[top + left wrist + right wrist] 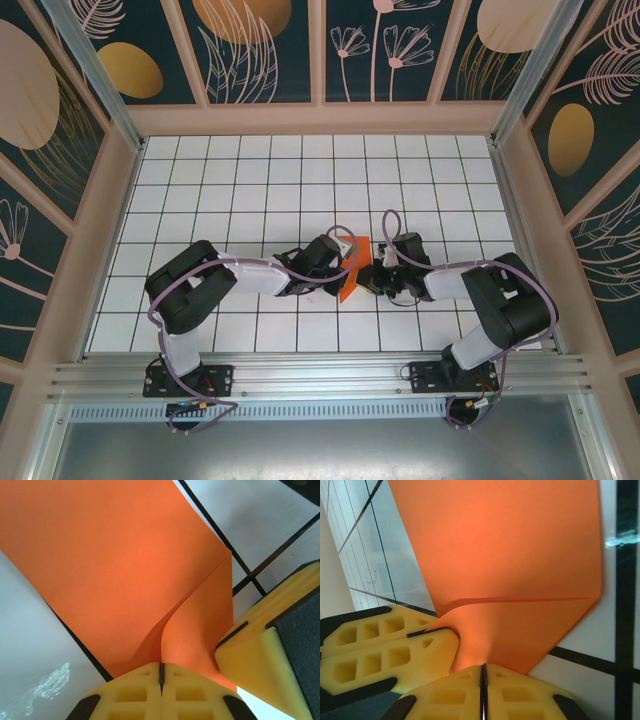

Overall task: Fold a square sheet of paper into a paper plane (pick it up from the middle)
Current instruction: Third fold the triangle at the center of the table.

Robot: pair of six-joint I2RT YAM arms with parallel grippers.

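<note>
From above, the orange sheet of paper [356, 252] sat near the middle of the white tiled table [250, 190], lifted between the left claw [343, 268] and the right claw [368, 275], which met close together at its near end; the patterned walls [90, 150] stood well apart

In the left wrist view, the left claw [161, 666] was closed flat with the paper [125, 565] pinched in the seam between its yellow fingers; the sheet spread away from them in a soft curl with a crease running to a far corner; the right claw [235, 635] sat just beside on the right, against the paper's edge

In the right wrist view, the right claw [483, 669] was slightly open at the paper's edge, with the left claw [432, 630] just to its left; a folded flap lay across the sheet

The paper looked thin, light and limp, likely to buckle, crease wrongly or tear if pulled; it seemed best held at the folded edge near the middle; the main obstacle seemed to be the claws crowding each other
</note>
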